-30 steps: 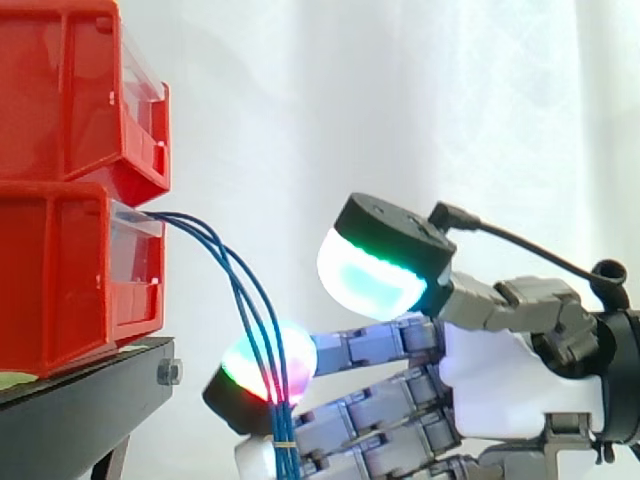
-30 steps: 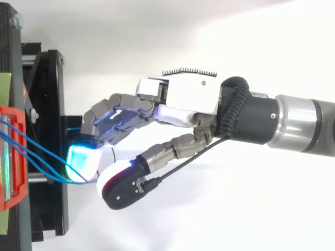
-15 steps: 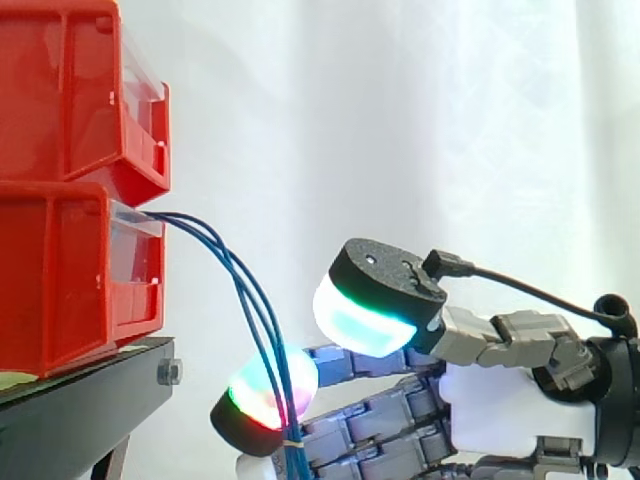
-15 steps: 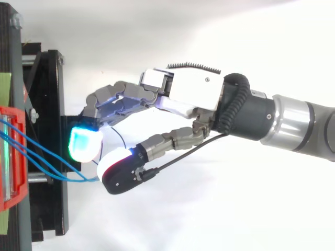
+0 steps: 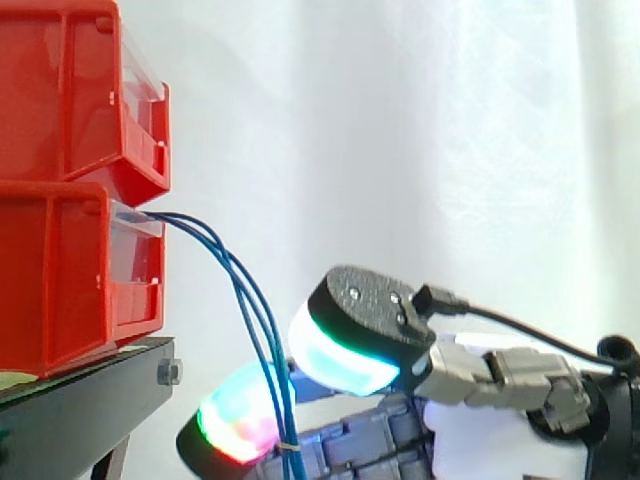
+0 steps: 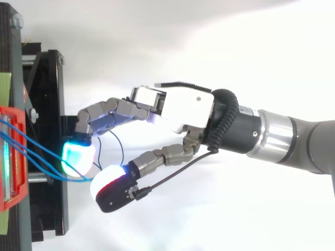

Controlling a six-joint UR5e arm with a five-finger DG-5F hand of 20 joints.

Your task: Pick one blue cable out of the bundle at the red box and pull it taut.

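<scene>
Here the blue cables [image 5: 247, 300] hang between the hand's [image 6: 183, 107] thumb and fingertips [image 6: 77, 158].

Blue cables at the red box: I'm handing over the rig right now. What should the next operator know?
Hand: low, right beside the blue cables; I cannot tell whether it grips any.
Cables: they leave the lower red box on the black stand, arc down together as one bundle, and hang slack.
Done: the hand is at the bundle.
Left: single out one cable, confirm a pinch on it, pull it taut away from the box.
</scene>
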